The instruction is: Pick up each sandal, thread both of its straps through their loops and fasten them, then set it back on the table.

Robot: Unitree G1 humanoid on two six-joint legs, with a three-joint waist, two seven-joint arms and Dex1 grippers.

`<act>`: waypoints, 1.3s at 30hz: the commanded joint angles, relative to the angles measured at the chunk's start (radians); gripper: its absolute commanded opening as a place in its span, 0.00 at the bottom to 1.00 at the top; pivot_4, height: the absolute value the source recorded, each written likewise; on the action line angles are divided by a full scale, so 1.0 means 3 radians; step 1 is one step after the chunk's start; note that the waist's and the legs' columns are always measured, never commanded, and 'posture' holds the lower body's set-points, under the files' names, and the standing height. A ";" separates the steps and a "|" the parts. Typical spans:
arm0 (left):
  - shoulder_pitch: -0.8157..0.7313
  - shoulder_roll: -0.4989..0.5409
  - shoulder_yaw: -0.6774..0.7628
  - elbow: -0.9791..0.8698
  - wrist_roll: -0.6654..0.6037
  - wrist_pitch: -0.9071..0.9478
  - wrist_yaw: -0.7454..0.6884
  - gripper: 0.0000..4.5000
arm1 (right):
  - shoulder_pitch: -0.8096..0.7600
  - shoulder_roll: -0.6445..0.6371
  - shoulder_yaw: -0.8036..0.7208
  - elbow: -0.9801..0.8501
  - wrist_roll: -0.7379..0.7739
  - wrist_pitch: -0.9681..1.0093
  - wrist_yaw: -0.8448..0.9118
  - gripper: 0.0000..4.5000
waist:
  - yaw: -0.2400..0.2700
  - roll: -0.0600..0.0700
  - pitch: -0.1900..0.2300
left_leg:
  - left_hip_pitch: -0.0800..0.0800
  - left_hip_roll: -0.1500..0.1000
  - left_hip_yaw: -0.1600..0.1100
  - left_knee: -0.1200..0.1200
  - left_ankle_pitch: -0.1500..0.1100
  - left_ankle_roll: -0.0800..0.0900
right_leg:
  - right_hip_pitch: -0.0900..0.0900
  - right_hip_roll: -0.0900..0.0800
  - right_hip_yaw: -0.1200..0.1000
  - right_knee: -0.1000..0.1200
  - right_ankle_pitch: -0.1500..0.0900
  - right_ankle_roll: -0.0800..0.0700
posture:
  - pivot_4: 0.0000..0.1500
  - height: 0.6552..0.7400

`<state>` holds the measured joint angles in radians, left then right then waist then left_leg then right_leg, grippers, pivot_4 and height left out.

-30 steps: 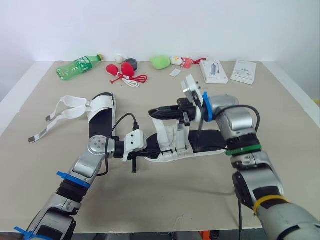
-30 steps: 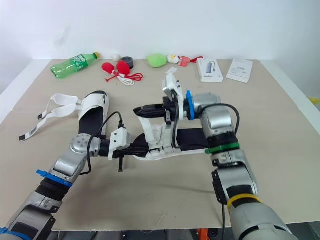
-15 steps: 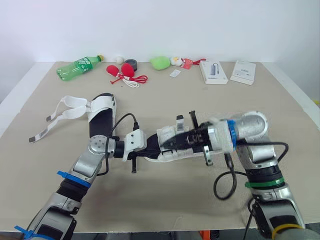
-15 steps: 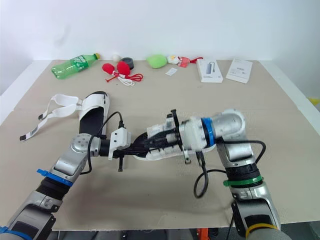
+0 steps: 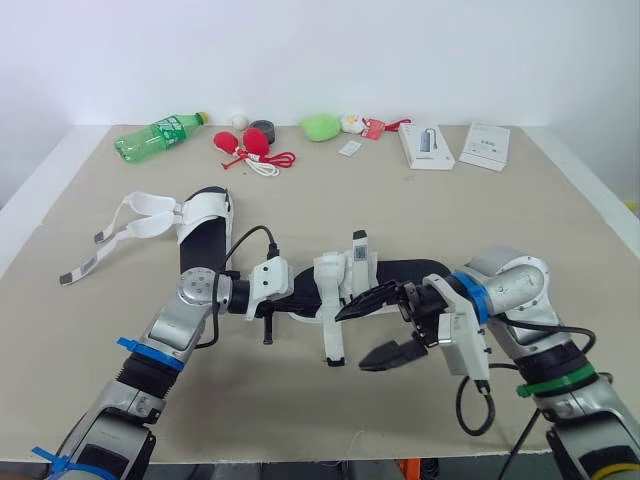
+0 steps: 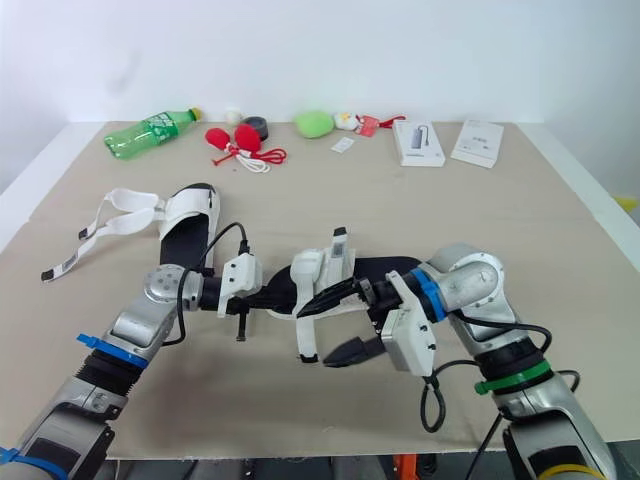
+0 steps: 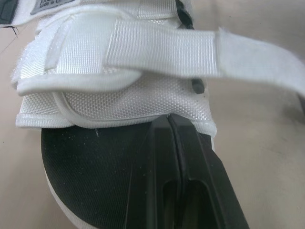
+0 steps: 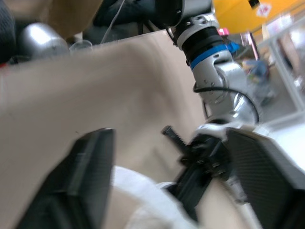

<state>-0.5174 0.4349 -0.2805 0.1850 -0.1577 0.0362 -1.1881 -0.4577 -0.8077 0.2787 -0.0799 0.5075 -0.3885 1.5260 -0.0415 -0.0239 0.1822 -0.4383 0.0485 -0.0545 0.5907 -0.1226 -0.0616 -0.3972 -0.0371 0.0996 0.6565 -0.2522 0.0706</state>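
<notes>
The sandal (image 5: 395,272) sits sole-down in the middle of the table (image 5: 300,410), between my two grippers. It has a black footbed, a white sole and a white mesh upper crossed by webbing straps. One strap (image 5: 333,335) hangs loose off the near side toward the tabletop, and another strap end (image 5: 359,247) stands upright above the upper. My left gripper (image 5: 297,300) is at the toe end, its fingers (image 7: 162,157) pressed together on the footbed with the tips against the edge of the mesh. My right gripper (image 5: 354,340) hovers just beside the hanging strap, spread wide and holding nothing. The second sandal (image 5: 200,240) lies flat to my left and farther back, its undone straps (image 5: 135,215) trailing across the table.
</notes>
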 commanded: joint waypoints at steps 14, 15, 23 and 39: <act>0.0122 0.0055 -0.0080 -0.0079 0.0037 0.0118 -0.0027 0.00 | -0.0185 0.0040 -0.0041 -0.0780 0.1469 0.5071 -0.2015 0.99 | -0.0014 -0.0002 -0.0005 | -0.0005 0.0002 0.0003 0.0007 0.0000 0.0000 | -0.0009 0.0001 -0.0001 0.0000 0.0004 -0.0001 | 1.00 1.00; 0.0127 0.0057 -0.0078 -0.0090 0.0037 0.0125 -0.0023 0.00 | -0.0182 0.0119 -0.0057 -0.0760 0.1468 0.5118 -0.2086 0.99 | -0.0012 -0.0003 -0.0006 | -0.0008 0.0002 0.0001 0.0007 0.0000 0.0000 | -0.0010 0.0001 -0.0002 0.0000 0.0003 0.0000 | 1.00 1.00; 0.0177 0.0064 -0.0073 -0.0188 0.0038 0.0192 0.0008 0.00 | -0.0099 0.0381 -0.0168 -0.0776 0.1467 0.5413 -0.2362 0.80 | -0.0014 -0.0008 -0.0008 | -0.0013 0.0003 -0.0001 0.0006 -0.0005 0.0006 | -0.0012 0.0005 -0.0002 -0.0001 0.0000 0.0002 | 1.00 1.00; 0.0136 0.0024 -0.0093 -0.0110 0.0065 0.0124 0.0049 0.00 | -0.0715 0.0543 -0.0819 -0.0413 0.2177 0.6386 -0.2288 0.00 | -0.0016 -0.0007 -0.0007 | -0.0013 0.0004 0.0000 0.0010 -0.0005 0.0007 | -0.0013 0.0006 0.0000 0.0000 0.0006 0.0000 | 1.00 1.00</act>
<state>-0.4876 0.4445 -0.2764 0.1358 -0.1570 0.0704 -1.1641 -0.6230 -0.6496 0.0978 -0.2122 1.0970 1.4904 0.8252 -0.0464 -0.0260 0.1800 -0.4423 0.0497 -0.0548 0.5940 -0.1239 -0.0594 -0.4009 -0.0352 0.0993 0.6564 -0.2502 0.0706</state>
